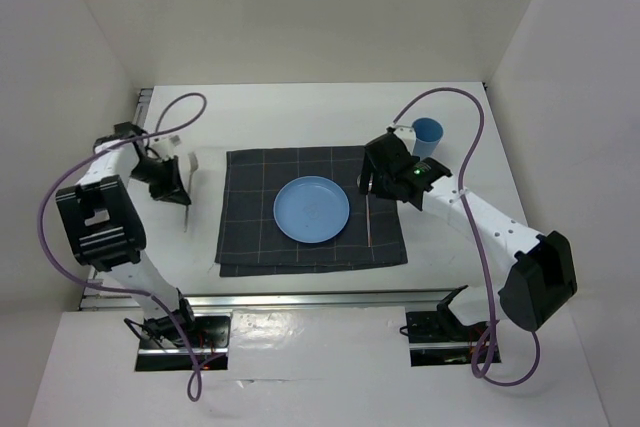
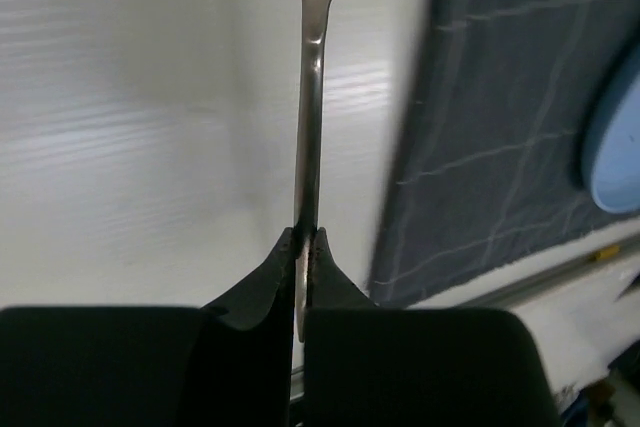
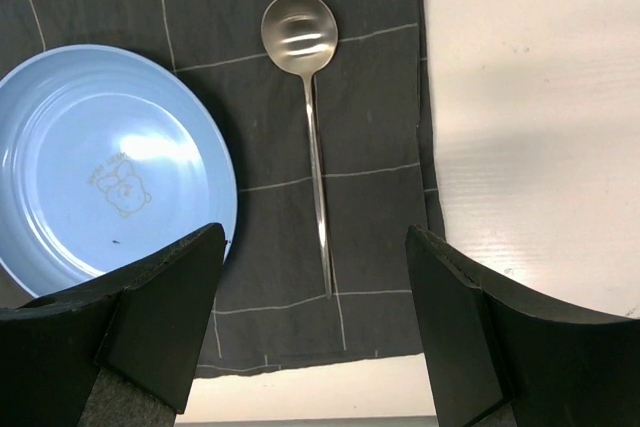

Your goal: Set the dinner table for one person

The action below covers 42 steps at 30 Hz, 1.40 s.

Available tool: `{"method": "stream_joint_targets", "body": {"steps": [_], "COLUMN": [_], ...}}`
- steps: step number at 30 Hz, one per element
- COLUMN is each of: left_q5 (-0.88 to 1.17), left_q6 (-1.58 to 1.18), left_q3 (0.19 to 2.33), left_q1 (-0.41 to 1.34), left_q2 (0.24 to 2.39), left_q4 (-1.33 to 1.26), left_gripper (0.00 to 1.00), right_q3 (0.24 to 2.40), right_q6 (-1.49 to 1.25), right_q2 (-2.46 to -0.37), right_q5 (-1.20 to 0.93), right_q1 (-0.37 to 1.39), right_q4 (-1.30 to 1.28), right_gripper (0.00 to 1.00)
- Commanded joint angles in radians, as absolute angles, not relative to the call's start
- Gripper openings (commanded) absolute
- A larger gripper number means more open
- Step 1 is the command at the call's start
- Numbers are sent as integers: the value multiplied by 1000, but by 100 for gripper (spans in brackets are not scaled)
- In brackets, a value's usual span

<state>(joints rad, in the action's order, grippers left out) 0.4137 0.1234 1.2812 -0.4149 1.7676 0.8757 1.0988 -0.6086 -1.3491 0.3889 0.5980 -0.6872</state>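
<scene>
- Steel utensil (image 2: 310, 97), thin, its flat side showing, sits in my left gripper (image 2: 303, 239), whose jaws are nearly together on its handle end. Its head runs off the frame, so I can't tell what kind it is.
- I judge it light, stiff and slick, so a pinch this narrow could let it pivot.
- Under everything lies the dinner table (image 1: 300, 112), a white top. It looks hard, smooth and rigid: something to set things on, not to grasp. Steel would likely skid there, less so on the dark mat (image 3: 370, 97).
- My right gripper (image 3: 315, 237) hangs wide apart over the spoon (image 3: 312, 147), gripping nothing.
- That spoon lies flat on the mat beside the blue plate (image 3: 110, 167), apart from it. I'd pinch across mid-handle.
- A blue cup (image 1: 428, 133) stands on bare table past the mat's far right corner.
</scene>
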Motion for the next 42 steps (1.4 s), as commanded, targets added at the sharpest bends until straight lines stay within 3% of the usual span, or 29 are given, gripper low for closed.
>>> {"method": "stream_joint_targets", "body": {"steps": [1,8,16,30,35,42], "left_q5": [509,503,229,63,19,19], "left_q6": [118,-23,-258,-508,-517,-506], "left_q3": [1310,1261,1161,1172,1233,1189], "left_q1": [-281,-43,190,212,222,232], "left_q2": [1721,1663,1634,1775,1874,1852], "left_q4": [968,925,785,741,764,736], "left_gripper": [0,0,0,0,0,0], "right_q3": [1089,1068,1058,1078,1078,1069], "right_q6": [-632,-663,-672,-653,-643,-643], "right_q2": [-1324,-1313,-1281,-1310,-1330,-1348], "right_q5": [425,434,468,517,526,535], "right_q1": [603,603,603,603,594,594], "right_q4": [-664,-696,-727,-769,-769,-758], "right_gripper": [81,81,82,83,83,83]}}
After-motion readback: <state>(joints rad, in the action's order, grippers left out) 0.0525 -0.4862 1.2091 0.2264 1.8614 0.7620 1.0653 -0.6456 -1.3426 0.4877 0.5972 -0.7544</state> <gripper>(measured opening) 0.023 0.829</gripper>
